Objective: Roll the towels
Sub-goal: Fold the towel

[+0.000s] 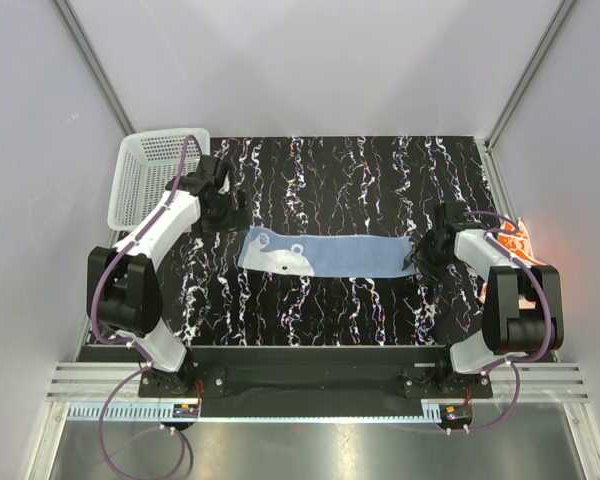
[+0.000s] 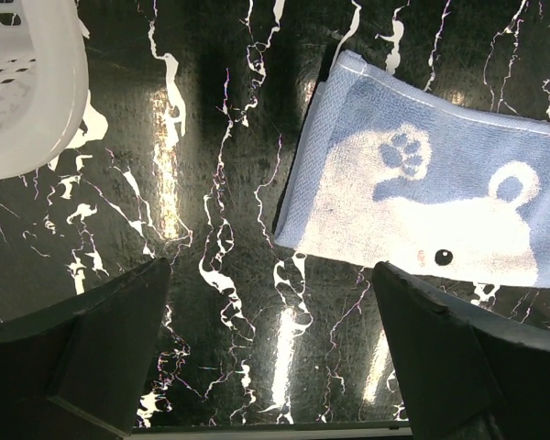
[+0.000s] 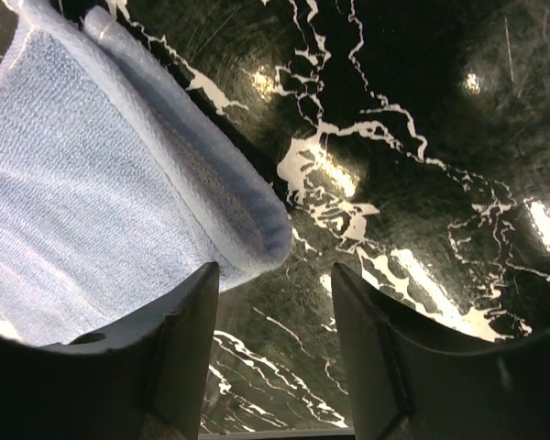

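The light blue towel [image 1: 325,252] lies folded into a long strip across the middle of the black marbled table, with a white bear print at its left end [image 2: 440,215]. My left gripper [image 1: 223,207] is open and empty, just left of the towel's left end. My right gripper [image 1: 426,250] is open at the towel's right end; the rounded fold [image 3: 165,174] lies between its fingers. The orange flower-print towel [image 1: 513,240] lies at the right table edge behind the right arm.
A white perforated basket [image 1: 152,175] stands at the back left, its rim in the left wrist view [image 2: 32,92]. Grey walls enclose the table on three sides. The arm bases sit at the near edge.
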Controlling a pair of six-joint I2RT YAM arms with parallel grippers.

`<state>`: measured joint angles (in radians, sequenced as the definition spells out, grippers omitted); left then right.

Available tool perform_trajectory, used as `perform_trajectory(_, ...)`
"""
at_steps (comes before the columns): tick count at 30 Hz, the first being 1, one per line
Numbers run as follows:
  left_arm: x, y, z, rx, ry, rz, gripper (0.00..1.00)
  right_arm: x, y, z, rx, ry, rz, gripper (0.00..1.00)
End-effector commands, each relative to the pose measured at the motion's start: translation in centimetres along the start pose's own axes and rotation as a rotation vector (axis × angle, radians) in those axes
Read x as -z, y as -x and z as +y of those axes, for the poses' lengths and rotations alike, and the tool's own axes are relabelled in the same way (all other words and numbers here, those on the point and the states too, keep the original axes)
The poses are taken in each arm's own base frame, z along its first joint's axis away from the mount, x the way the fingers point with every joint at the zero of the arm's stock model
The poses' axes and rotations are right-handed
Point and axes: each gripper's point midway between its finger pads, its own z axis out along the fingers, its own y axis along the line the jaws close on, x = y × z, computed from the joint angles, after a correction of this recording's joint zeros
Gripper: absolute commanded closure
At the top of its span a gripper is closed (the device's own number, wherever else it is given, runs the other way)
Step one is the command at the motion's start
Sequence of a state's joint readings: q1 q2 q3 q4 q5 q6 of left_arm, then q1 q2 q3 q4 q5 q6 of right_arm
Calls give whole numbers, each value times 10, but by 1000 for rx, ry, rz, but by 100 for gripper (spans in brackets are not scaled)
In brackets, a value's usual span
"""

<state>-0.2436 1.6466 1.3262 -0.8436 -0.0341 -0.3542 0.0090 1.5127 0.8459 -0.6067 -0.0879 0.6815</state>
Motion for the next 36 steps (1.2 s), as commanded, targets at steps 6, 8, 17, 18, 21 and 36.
perform_trajectory(6,13,9,-3,-16,-26,-65,3,-15,19,2,17,-22,-45,46)
perform_trajectory(8,12,9,-3,-18,-24,-63,3,-15,27,2,37,-47,-62,57)
perform_trajectory(17,20,3,-11,-21,-64,-83,32,1,47,-16,74,-170,-154,100)
perform_trajectory(18,25,1,-11,-21,-72,-90,36,7,48,-20,80,-191,-165,100)
perform_trajectory(21,35,-19,-11,-35,-97,-74,46,22,58,-25,98,-231,-214,100)
perform_trajectory(36,41,-65,1,-98,-142,-109,98,68,106,-6,174,-278,-336,100)
